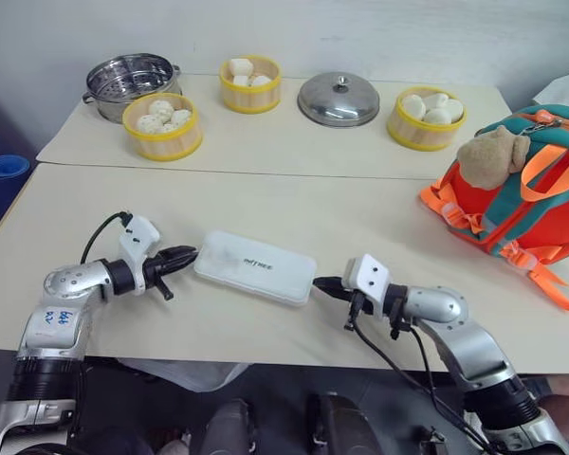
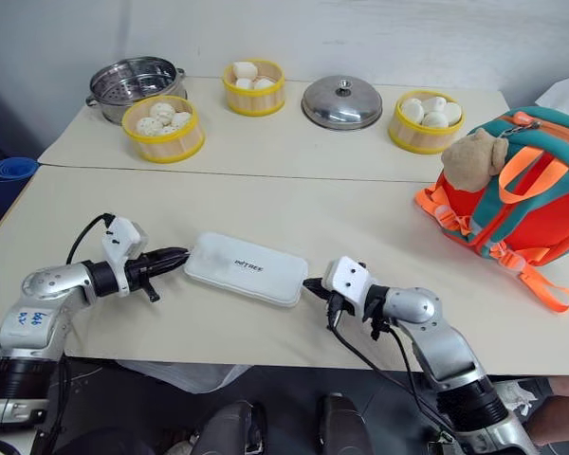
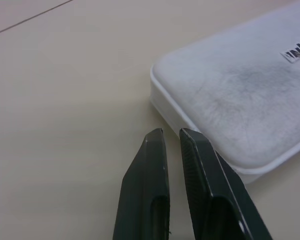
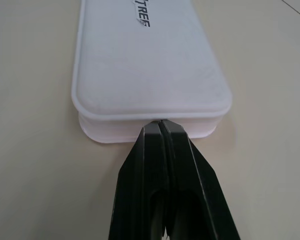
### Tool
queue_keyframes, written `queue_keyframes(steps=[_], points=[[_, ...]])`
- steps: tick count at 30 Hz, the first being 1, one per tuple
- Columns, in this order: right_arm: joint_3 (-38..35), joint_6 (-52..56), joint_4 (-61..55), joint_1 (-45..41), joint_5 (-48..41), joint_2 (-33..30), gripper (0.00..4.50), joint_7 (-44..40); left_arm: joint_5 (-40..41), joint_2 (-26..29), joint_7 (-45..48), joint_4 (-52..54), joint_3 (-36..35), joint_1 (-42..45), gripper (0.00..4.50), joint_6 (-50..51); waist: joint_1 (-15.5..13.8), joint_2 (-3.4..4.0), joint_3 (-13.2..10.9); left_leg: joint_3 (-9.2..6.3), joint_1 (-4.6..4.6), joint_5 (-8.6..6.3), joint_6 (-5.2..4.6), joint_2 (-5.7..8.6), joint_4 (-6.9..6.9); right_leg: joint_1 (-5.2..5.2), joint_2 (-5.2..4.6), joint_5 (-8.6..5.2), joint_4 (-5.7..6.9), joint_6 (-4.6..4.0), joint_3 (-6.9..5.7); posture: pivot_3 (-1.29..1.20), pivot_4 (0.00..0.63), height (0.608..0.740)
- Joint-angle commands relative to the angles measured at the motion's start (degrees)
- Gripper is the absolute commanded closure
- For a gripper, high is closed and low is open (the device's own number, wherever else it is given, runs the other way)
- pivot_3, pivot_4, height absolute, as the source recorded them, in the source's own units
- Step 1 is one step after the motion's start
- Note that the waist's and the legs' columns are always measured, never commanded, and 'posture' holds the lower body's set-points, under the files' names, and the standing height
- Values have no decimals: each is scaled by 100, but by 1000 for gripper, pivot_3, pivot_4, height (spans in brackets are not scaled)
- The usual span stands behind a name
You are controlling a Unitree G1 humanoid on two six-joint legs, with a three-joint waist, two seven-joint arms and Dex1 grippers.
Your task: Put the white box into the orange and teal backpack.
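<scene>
White box, flat and slim with round corners and small dark letters on top, lies on the pale tabletop right between the robot's two hands. Its long side runs across from one hand to the other, tipped a little, so each short end faces a hand. The left hand has its two black fingers pulled close together with only a thin gap, holding nothing, and the tips sit just beside the box's left end near a corner. I cannot tell if they touch it. The right hand has its fingers pressed tight shut, also holding nothing, and the tips are right up against the middle of the box's right end, touching or almost touching. Both hands are about as near to the box as each other, one at each end, pointing in toward it. It looks to me like the robot means to squeeze the box between the two closed hands and lift it that way, so the push has to go straight along the box's long line or it may spin or slip out. The small orange and teal backpack with orange straps and a tan plush bear sits well apart, off to the right side of the tabletop, so the box is not in yet.
</scene>
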State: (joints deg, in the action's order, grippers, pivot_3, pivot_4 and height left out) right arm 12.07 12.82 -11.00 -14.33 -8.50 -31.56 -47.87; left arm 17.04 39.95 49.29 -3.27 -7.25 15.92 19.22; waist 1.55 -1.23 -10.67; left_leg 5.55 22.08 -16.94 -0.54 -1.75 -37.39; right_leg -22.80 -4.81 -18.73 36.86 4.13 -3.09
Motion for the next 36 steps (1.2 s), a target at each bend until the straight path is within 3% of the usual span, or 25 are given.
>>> queue_keyframes(steps=[1,8,13,16,21,24,27,30,36], points=[[-382,6,-265,87,-285,-240,4500,-213,214,-84,264,598,218,-211,3958,63,0,1,0,0,-1,0,0,0,2,0,0,0,1,0,0,0,150,740],[-1040,-74,-91,361,-380,-865,4500,-450,367,-388,59,1359,345,-494,3958,473,-7,1,0,-1,-1,2,-3,1,1,3,0,0,1,0,0,0,150,740],[-1566,-489,287,661,-364,-1187,4500,-507,952,-205,13,1827,-206,-864,3958,1248,4,1,0,-1,-2,2,-2,-1,5,3,2,0,-1,0,0,0,150,740],[-1726,-785,559,829,-273,-1378,4500,-586,1616,87,5,1836,-600,-920,3355,2376,4,1,0,-2,-5,3,-3,-3,5,3,5,0,1,-1,0,0,150,740],[-1756,-1114,928,787,-215,-1439,4500,-655,2851,529,-158,773,-938,-36,1787,5725,-8,1,0,-9,-12,9,-13,-1,2,14,5,-1,4,-1,-2,0,150,740],[-1565,-1311,1032,682,-86,-1422,4500,-767,3220,386,-100,141,-999,692,867,6705,-16,1,-1,-11,-14,20,8,2,0,15,5,-1,8,0,-2,0,150,740],[-1391,-1418,1065,582,-4,-1388,4500,-854,2989,182,-398,-462,-789,1328,43,7001,-17,0,-1,-13,-11,23,14,3,-3,16,7,-1,7,0,-6,0,150,740],[-1165,-1475,1070,420,119,-1331,4500,-892,2782,-146,-783,-1236,-590,1945,43,7294,-17,0,-1,-11,-12,26,20,3,-4,16,13,-1,9,0,-5,0,150,740],[-883,-1432,1103,136,229,-1213,4500,-881,2831,-636,-990,-1746,-237,2447,43,7328,-11,0,-1,-8,-11,29,24,0,-15,14,18,-1,16,0,-2,0,150,740]])
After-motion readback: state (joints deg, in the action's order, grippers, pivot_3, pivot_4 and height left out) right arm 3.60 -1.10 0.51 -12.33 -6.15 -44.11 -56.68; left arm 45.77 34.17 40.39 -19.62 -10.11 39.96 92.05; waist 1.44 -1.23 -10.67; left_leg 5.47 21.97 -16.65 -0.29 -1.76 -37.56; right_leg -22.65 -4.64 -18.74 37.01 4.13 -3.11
